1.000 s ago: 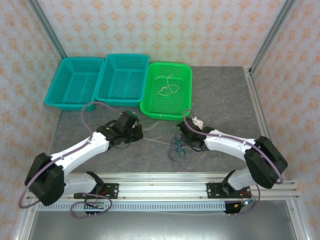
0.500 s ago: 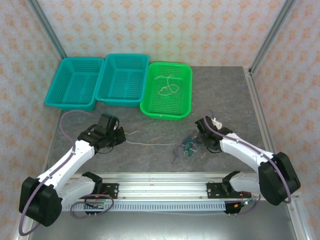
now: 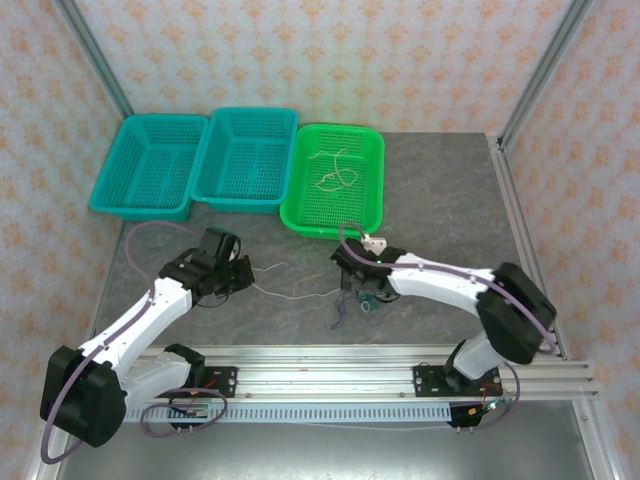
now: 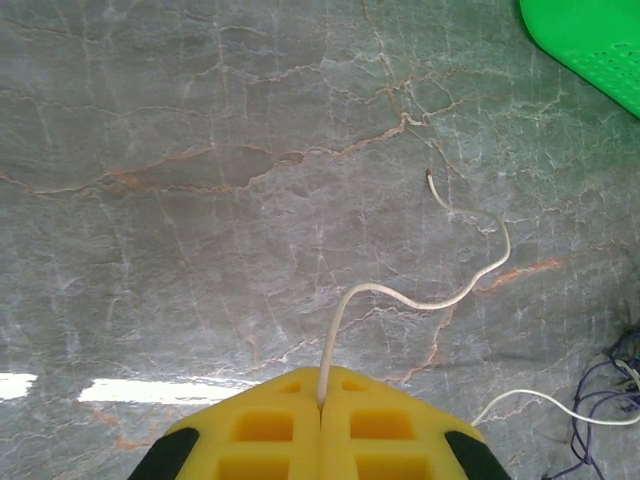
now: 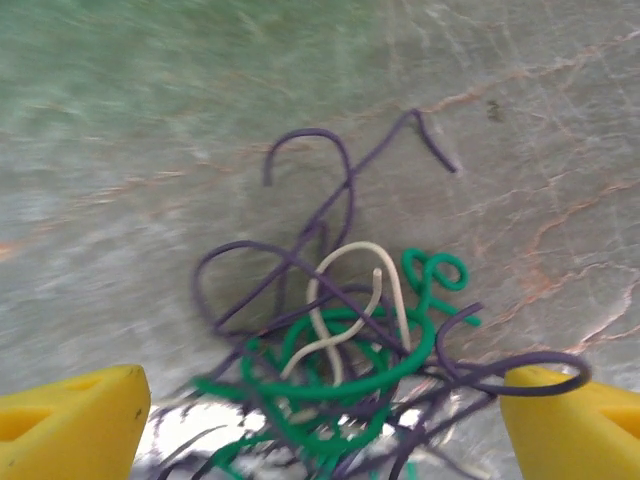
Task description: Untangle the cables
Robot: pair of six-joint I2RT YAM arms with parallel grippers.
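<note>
Several thin cables (image 5: 345, 385) (image 3: 362, 300) in purple, green and cream lie knotted in one bunch on the grey marbled desk (image 3: 450, 200), toward its near edge. My right hand (image 5: 320, 410) (image 3: 352, 281) hangs right over the bunch, its yellow fingers (image 5: 70, 420) spread wide to either side and gripping nothing. One cream-white cable (image 4: 420, 303) (image 3: 292, 297) runs leftward from the bunch to my left hand (image 4: 320, 395) (image 3: 238, 273). That hand's fingers (image 4: 270, 430) are pressed together, pinching it, and its free end curls on past them. Further back, a green basket (image 3: 300, 215) holds loose cream cable (image 3: 335, 172), with two teal baskets (image 3: 200, 185) to its left.
</note>
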